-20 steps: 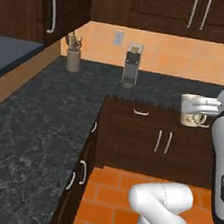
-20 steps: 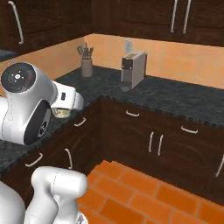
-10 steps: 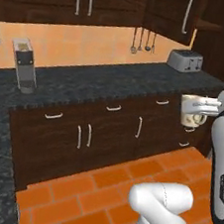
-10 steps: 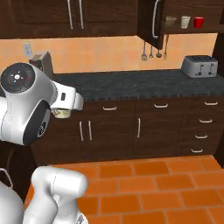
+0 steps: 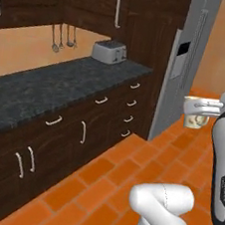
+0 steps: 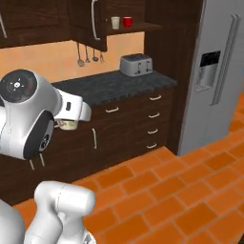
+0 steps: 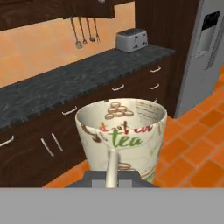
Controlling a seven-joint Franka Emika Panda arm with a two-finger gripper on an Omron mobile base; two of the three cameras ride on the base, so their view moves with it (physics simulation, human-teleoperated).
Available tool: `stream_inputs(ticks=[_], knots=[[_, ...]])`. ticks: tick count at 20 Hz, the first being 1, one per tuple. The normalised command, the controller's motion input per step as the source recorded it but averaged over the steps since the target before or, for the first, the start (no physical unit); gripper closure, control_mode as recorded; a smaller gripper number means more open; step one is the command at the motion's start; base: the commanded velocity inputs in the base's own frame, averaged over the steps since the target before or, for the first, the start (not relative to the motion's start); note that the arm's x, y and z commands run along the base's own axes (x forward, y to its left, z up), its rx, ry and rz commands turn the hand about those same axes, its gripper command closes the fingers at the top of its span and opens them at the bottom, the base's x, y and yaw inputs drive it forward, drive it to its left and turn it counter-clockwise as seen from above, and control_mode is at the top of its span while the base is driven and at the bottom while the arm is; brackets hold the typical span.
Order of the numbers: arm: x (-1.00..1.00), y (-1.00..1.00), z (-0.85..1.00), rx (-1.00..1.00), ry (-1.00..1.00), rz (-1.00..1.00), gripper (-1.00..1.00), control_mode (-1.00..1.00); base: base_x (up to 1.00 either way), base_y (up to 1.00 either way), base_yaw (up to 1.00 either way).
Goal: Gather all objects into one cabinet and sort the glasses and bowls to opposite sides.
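arm: white Franka, dark joints; rises lower right in left base view, lower left in right base view; elbow bent, forearm reaching fwd at about chest height
wrist: roughly level, hand pointing fwd
gripper point(image 5: 201, 107): closed on handle of cream printed cup point(image 7: 121, 134), held upright off the floor
fingers: one on each side of cup handle
right base view: hand mostly behind big wrist joint

A silver toaster point(image 6: 136, 64) sits on the dark speckled counter point(image 5: 47, 86), far beyond the end effector; utensils point(image 7: 83, 31), perhaps ladles, hang left of it. A grey refrigerator point(image 6: 217, 71) stands rightward, above an orange brick floor point(image 6: 171, 190).
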Motion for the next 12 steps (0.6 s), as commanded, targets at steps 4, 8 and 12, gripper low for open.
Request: stream_inputs(ticks=[4, 8, 12], knots=[[0.0, 0.0, 0.0, 0.0, 0.0, 0.0, 1.0, 1.0, 0.85, 0.3, -0.46], [0.0, 0.0, 0.0, 0.0, 0.0, 0.0, 1.0, 1.0, 1.0, 0.45, -0.2], [0.0, 0.0, 0.0, 0.0, 0.0, 0.0, 1.0, 1.0, 0.94, -0.14, -0.05]])
